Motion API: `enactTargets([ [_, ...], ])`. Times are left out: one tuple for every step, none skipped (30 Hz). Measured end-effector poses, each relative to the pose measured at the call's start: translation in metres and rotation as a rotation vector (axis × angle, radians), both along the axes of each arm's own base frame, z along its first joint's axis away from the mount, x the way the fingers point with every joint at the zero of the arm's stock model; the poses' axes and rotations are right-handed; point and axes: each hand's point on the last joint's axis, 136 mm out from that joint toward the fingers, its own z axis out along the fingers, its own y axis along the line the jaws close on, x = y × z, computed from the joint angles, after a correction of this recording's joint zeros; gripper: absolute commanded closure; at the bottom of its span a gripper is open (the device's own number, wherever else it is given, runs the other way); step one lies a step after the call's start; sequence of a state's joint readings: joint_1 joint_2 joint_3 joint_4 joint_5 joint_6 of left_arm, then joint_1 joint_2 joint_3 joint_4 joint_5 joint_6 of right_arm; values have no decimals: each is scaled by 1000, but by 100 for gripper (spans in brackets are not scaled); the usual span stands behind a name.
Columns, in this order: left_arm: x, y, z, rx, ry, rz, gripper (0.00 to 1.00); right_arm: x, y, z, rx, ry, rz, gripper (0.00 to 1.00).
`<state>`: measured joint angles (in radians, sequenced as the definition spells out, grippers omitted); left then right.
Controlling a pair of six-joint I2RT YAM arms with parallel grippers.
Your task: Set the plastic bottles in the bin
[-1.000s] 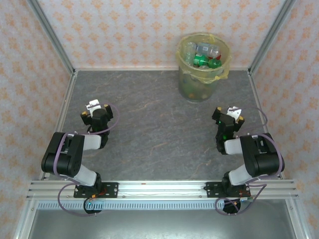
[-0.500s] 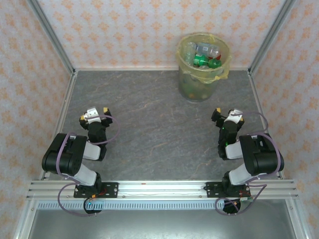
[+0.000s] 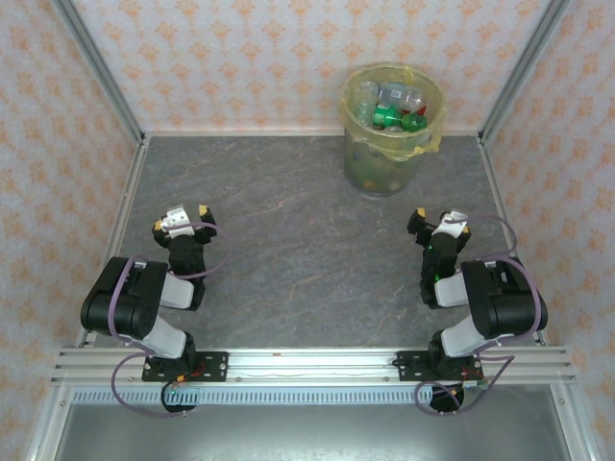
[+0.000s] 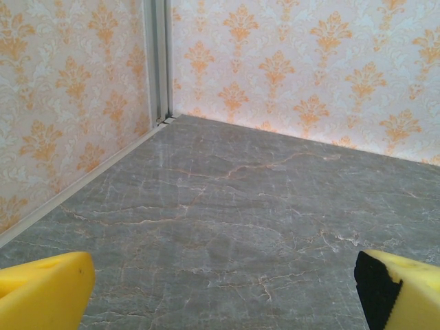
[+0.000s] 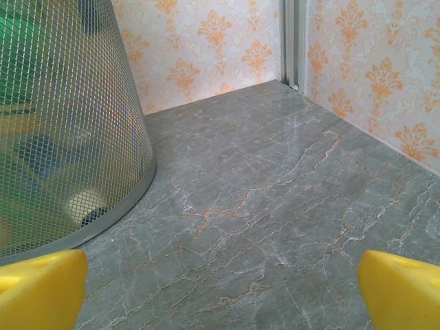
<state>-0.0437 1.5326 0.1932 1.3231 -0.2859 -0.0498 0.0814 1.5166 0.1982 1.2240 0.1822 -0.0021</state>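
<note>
— While both arms sit folded by their bases, from above: left gripper [image 3: 182, 220] spread wide, nothing in it; right gripper [image 3: 439, 221] just the same. Where are the plastic bottles [image 3: 392, 104]?
— Heaped inside the bin [image 3: 360, 154], well ahead of the right gripper and a touch to its left; far off ahead-right of the left one.
— Left wrist now: yellow fingers [image 4: 41, 292] far apart, bare table [image 4: 227, 206] between them.
— Right wrist: jaws parted too, the bin's mesh wall near, ahead-left, green showing through it.
</note>
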Motion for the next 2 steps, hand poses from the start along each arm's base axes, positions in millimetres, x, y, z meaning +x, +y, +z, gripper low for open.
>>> enactTargets([
  [0,0,0,0,0,-2,0,0,0,0,0,0,0,0],
  [0,0,0,0,0,-3,0,0,0,0,0,0,0,0],
])
